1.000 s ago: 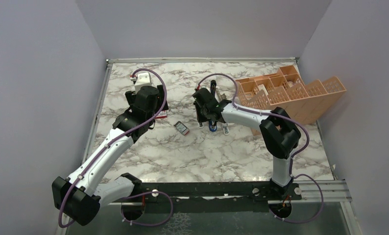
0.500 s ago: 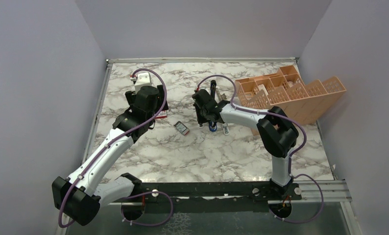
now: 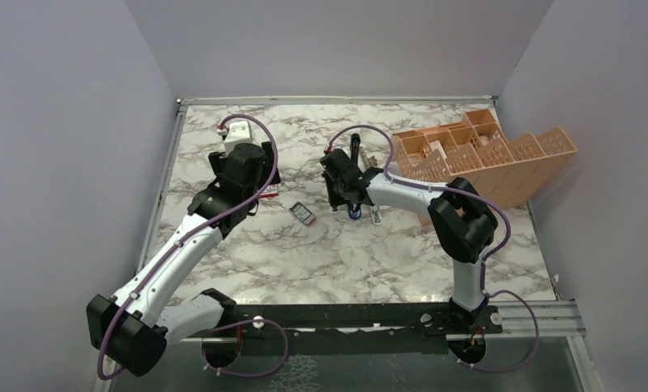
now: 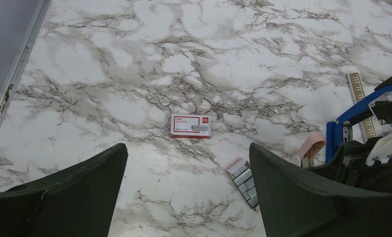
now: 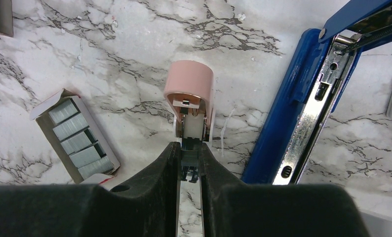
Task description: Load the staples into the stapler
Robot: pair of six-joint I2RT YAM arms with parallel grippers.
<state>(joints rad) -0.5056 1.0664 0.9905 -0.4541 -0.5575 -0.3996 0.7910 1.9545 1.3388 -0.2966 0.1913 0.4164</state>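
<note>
Risk: right gripper [image 5: 189,152] is closed on a small dark piece at the open channel of a small pink-and-white stapler [image 5: 189,89], likely part of the load. Staples [image 5: 78,139] sit in their open tray at its 9 o'clock. Another stapler lies at its 2 o'clock, blue top swung up, metal channel exposed. My read: nothing loaded yet.

Failure modes from here:
- Pink stapler lies just beside the other stapler's blue base. Swinging it toward 3 o'clock could knock the blue stapler and skew the open channel.
- Strips are small and packed side by side in the tray. A pinch with these broad fingers may lift several, snap one, or tip the tray.
- Left gripper [image 4: 187,146] hangs released, jaws spread wide, above the surface [image 4: 110,59], with the red-and-white box [image 4: 190,126] at its 12 o'clock. Nothing braces the blue stapler, so pushing a strip in could slide it.

Can't see:
- Whether the blue stapler's channel already holds staples. The right wrist view cuts it off at top right.
- What the dark bit between the right fingers is.
- Overhead, the right arm covers most of the blue stapler and the tray is only a speck.
- Thin metal strip [image 4: 358,91] past the blue stapler: purpose unclear.
</note>
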